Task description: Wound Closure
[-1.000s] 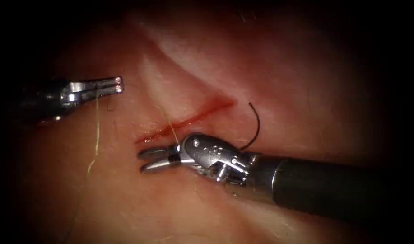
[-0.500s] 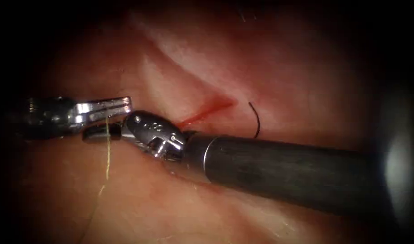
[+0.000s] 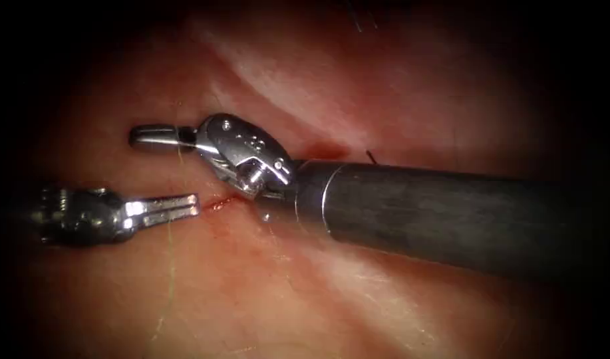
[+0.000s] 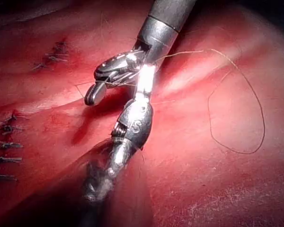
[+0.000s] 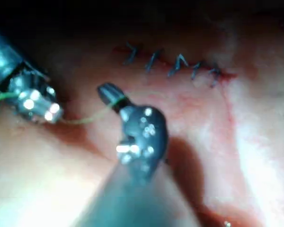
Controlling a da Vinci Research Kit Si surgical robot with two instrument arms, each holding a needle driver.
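**Tools swap places across the cut, thread running between them**

The tissue (image 3: 398, 292) is lying broad and glistening, its cut (image 3: 218, 203) showing as a short red streak with red fluid (image 3: 324, 149) beside the right tool's shaft. The right arm's tool (image 3: 152, 136), which a second ago was sitting below the cut with its jaws parted, is now reaching further left and higher, jaws closed, with the thread (image 3: 171, 266) looped around them. The left arm's tool (image 3: 178, 207), earlier above it, is now sitting lower, at the cut's left end, jaws pressed together on the same thread, which is trailing down toward the tissue's lower edge. The needle (image 3: 371, 156) is resting on the right side of the cut, held by neither tool, mostly hidden behind the shaft.
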